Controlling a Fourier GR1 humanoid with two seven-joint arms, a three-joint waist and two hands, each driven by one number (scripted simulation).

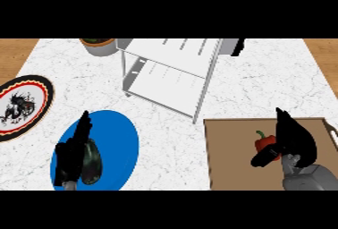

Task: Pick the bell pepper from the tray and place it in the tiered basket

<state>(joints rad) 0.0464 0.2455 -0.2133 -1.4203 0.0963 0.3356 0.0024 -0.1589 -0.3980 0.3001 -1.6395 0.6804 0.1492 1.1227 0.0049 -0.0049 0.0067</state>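
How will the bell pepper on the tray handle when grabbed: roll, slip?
The bell pepper looks rounded and glossy, so it may slip or roll on the flat tray. Probably rigid and light. The right hand partly hides it; contact is unclear.

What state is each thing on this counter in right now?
Pepper: on the tray, right robot hand closing on it.
Basket: upright, shelves bare.
Blue plate: under left robot hand, dark object on it.
Patterned plate: flat, untouched.
Pot: upright at far edge.
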